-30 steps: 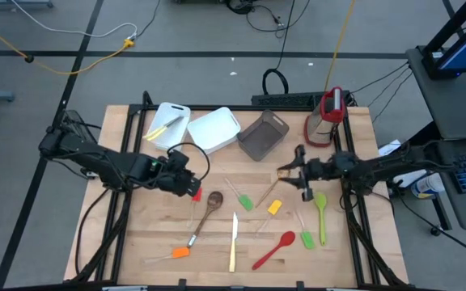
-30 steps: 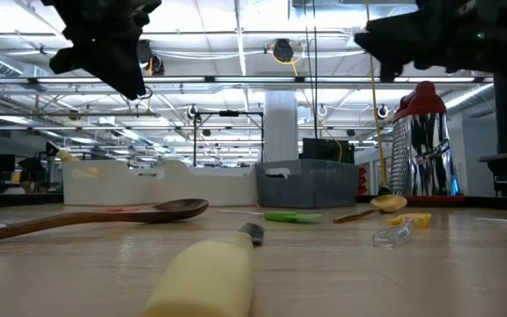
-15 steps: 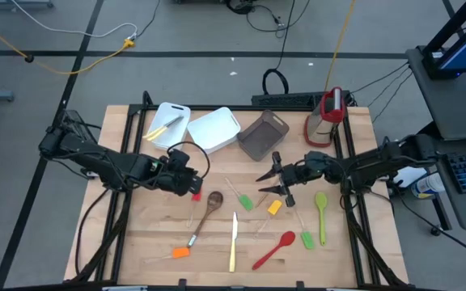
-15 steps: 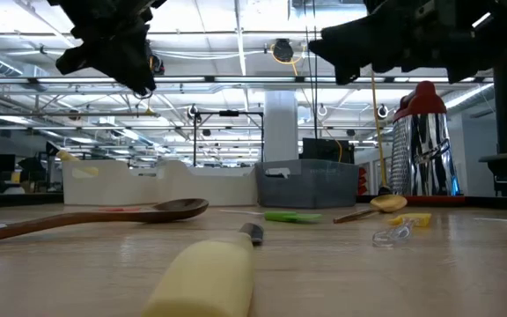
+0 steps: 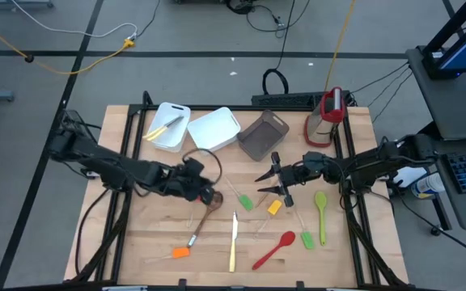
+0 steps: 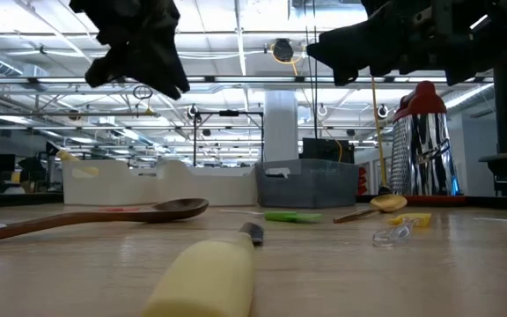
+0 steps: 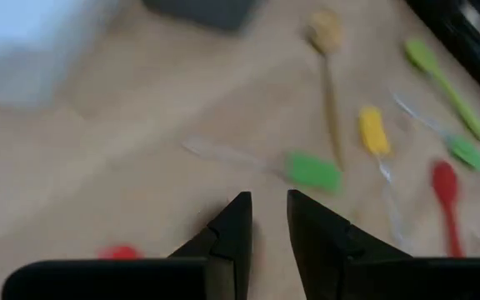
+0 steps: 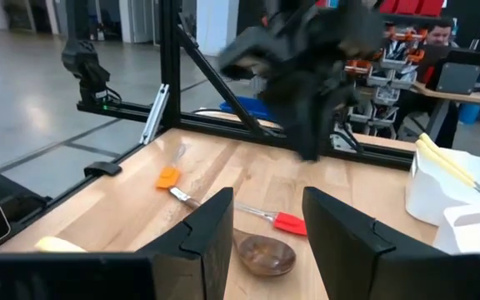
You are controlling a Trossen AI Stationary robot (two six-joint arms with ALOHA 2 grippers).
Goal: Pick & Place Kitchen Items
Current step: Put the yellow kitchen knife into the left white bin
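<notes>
The left gripper [image 5: 206,194] is held above the table with its fingers [image 7: 233,227] narrowly parted and nothing between them; the wooden spoon [image 5: 207,212] bowl lies just below the tips, a green spatula [image 7: 311,171] ahead of them. The right gripper [image 5: 272,179] is carried with its fingers [image 8: 211,229] partly open and empty, the gold spoon [image 5: 268,194] beneath them. Both grippers are seen near each other at mid-table, so a collision could be caused by simultaneous descents. A slim handle could also be missed, or pushed aside, by so narrow an opening.
</notes>
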